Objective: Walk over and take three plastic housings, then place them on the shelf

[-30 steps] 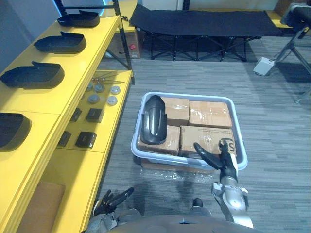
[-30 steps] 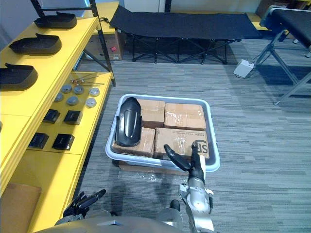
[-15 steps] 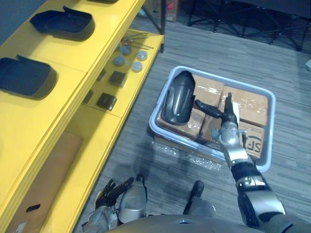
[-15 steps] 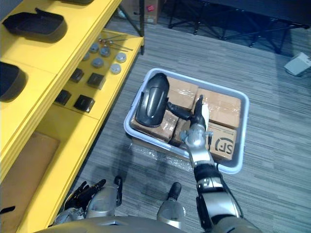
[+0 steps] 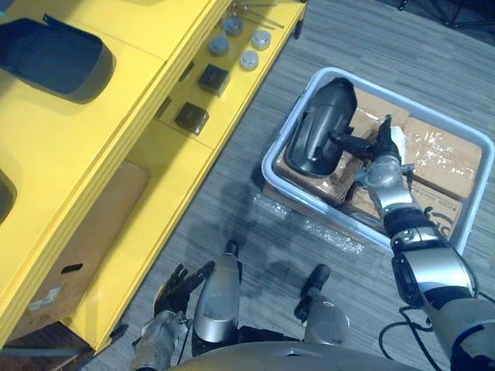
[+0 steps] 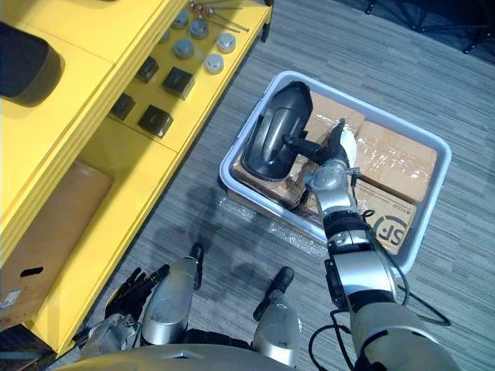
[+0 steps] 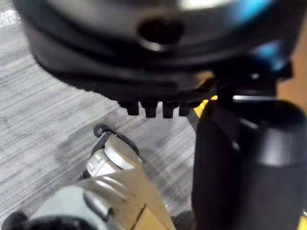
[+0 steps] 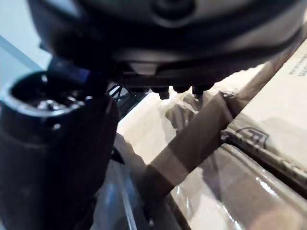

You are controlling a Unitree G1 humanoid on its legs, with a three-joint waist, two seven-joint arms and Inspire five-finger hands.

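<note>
1. You see a glossy black housing point(image 5: 315, 133) against a pale bluish-white tub point(image 5: 321, 202).
2. You see plain brown cardboard boxes point(image 5: 448, 151).
3. Your shelf point(image 5: 124, 116) is bright yellow, and the carpet point(image 5: 232, 209) is grey with fine stripes.

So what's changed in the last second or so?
The right hand has reached forward over the crate to the black housing, still open. The camera moved closer too. The housing still lies on the cardboard boxes; the left hand stays low, open.

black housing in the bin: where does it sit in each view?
Left eye view: housing right of centre, upper half, at the bin's left end.
Right eye view: housing near centre, upper half.
Wrist views: too close to tell.
Shared landmark: the bin rim.
</note>
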